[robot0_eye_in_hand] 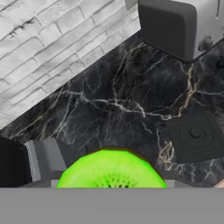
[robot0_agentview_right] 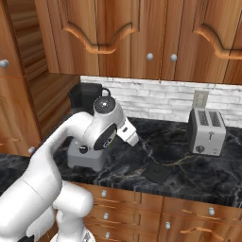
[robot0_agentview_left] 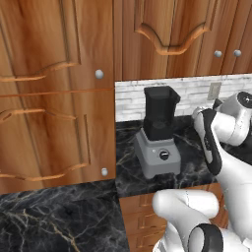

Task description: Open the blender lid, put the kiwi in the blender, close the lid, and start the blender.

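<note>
The blender (robot0_agentview_left: 157, 133) stands on the black marble counter, a grey base with a round knob under a dark jar whose top is uncovered. In the right base view my arm hides part of the blender (robot0_agentview_right: 84, 155). The blender lid (robot0_agentview_right: 157, 173) lies flat on the counter to the blender's right, and the hand view also catches this lid (robot0_eye_in_hand: 194, 136). The kiwi (robot0_eye_in_hand: 111, 173), bright green, fills the bottom of the hand view well above the counter, where my fingers rise. My gripper is shut on it, and the fingertips show on either side of it.
A silver toaster (robot0_agentview_right: 207, 131) stands at the right against the white brick wall, and it also appears at the top of the hand view (robot0_eye_in_hand: 183, 26). Wooden cabinets hang above, and a tall cabinet (robot0_agentview_left: 54, 98) closes the left side.
</note>
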{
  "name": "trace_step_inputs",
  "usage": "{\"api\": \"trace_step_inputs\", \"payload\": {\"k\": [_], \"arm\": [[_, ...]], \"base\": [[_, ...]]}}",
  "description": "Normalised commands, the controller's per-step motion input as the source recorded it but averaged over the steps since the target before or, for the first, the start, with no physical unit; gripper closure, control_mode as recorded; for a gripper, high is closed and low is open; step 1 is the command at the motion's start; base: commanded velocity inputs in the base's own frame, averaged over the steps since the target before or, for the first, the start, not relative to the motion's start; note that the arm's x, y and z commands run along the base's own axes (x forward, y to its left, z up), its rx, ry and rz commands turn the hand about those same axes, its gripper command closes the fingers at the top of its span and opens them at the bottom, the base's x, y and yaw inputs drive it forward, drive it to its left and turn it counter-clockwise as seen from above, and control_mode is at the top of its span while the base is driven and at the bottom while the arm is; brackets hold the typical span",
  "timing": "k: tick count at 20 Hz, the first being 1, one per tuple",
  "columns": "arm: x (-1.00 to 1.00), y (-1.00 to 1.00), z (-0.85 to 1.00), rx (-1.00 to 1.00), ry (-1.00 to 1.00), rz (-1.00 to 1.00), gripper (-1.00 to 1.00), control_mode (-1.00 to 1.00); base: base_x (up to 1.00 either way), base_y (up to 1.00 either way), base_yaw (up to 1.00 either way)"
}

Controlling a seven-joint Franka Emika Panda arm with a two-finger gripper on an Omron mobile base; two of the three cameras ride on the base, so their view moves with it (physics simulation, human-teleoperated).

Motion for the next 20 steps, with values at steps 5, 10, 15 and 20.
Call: {"api": "trace_step_inputs", "payload": {"k": [5, 10, 15, 20], "arm": [[-0.03, 0.46, 1.0, -0.17, -0.27, 0.0, 1.0, -1.0], [-0.03, 0.51, 1.0, -0.18, -0.29, 0.0, 1.0, -1.0], [-0.01, 0.59, 0.96, -0.16, -0.2, 0.01, 1.0, -1.0], [0.36, 0.64, 0.27, -0.08, 0.01, 0.09, 1.0, -1.0]], "base": [[0.0, 0.0, 0.0], [0.0, 0.0, 0.0], [0.0, 0.0, 0.0], [0.0, 0.0, 0.0]]}}
